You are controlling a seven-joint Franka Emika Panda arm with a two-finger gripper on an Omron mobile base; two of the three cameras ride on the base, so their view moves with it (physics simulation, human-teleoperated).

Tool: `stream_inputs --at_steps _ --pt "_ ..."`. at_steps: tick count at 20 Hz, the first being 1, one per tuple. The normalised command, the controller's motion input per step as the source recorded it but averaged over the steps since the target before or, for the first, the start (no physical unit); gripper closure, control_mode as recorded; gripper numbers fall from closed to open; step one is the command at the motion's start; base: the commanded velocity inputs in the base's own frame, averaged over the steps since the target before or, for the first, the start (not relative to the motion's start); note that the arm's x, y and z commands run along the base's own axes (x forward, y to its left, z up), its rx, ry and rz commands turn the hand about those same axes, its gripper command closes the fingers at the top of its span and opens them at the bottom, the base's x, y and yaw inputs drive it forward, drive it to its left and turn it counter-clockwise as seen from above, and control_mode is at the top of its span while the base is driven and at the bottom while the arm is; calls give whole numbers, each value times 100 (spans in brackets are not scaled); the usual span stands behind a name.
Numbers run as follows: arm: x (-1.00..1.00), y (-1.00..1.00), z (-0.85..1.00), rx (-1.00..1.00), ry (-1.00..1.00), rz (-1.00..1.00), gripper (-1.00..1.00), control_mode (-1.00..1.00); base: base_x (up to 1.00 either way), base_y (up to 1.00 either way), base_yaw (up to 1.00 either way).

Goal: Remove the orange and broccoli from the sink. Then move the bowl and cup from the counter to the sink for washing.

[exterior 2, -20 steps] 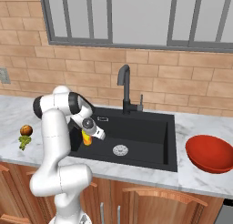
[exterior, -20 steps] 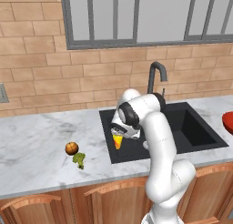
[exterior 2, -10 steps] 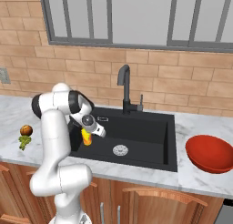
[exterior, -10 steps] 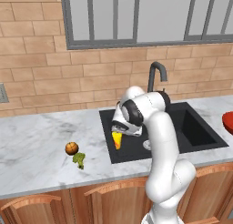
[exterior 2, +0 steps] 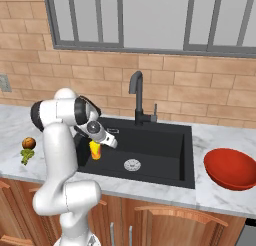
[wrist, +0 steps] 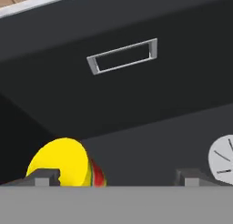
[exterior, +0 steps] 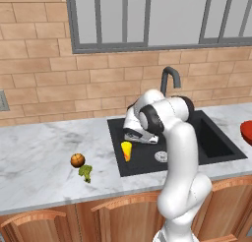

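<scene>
With the small yellow tapered cup lying in the black rectangular sink and the gripper spread wide above it, the glossy red bowl on the counter looks next.

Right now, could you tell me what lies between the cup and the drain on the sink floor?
Nothing: in the left base view, bare black sink floor separates the cup from the drain.

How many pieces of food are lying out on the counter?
2: the orange and the broccoli, side by side on the counter left of the sink. Nothing seems hidden.
</scene>
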Motion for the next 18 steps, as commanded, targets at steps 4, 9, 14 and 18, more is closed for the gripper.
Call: stream_inputs --at_steps 4,9,14,18 --pt "-29 -19 52 -5 9 -2 -100 -100 0 0 0" --pt "-19 -16 56 -3 16 -4 -100 -100 0 0 0" --pt "-2 -9 64 -1 22 -1 -100 -100 0 0 0" --pt "1 -6 69 -2 20 0 -100 -100 0 0 0"
